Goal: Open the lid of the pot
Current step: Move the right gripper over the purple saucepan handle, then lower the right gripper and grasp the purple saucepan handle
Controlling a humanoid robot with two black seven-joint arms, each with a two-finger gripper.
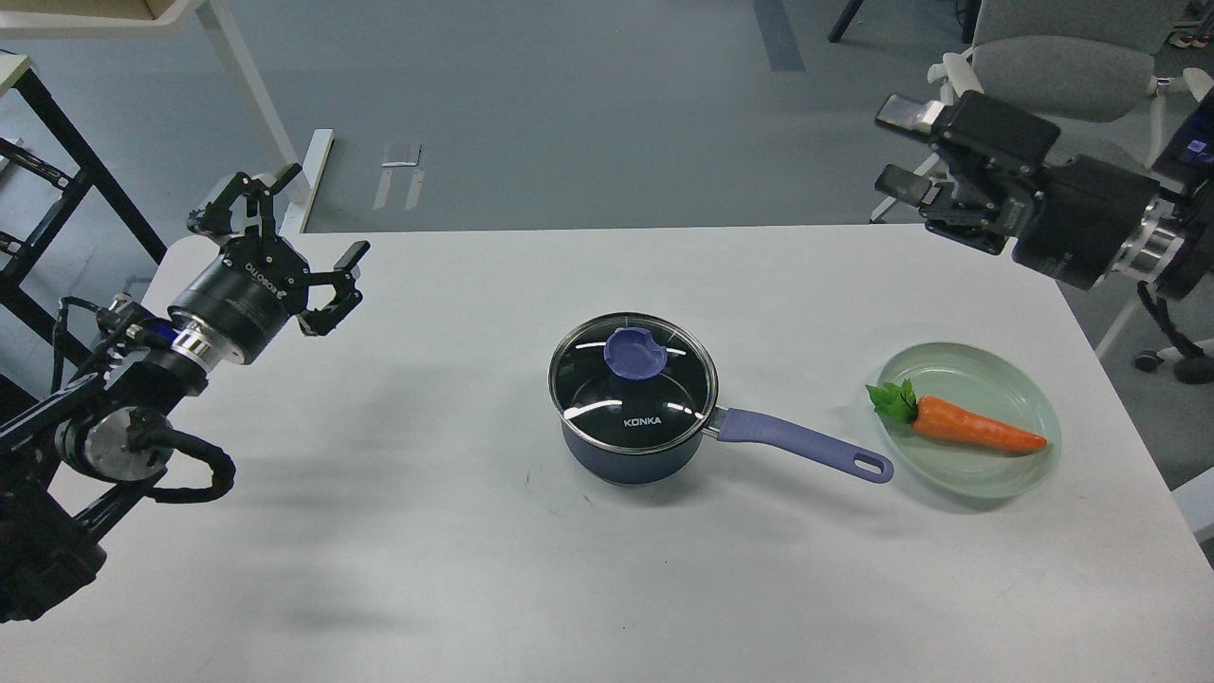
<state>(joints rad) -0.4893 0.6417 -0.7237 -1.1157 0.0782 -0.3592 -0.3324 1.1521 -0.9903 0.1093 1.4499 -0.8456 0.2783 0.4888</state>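
Note:
The dark navy pot (634,457) with white KONKA lettering stands in the middle of the white table (427,531), its long purple-blue handle (806,448) pointing right. The glass pot lid (634,382) with a metal rim sits closed on it, its purple-blue knob (636,353) at the centre. My left gripper (302,220) is open and empty, raised over the table's far left, well away from the pot. My right gripper (901,147) is open and empty, held high beyond the table's far right edge, far from the lid.
A pale green plate (986,465) with an orange toy carrot (958,424) lies right of the pot handle. A grey office chair (1072,66) stands behind the right arm. A black frame (57,161) and a white table leg (256,104) stand at the far left.

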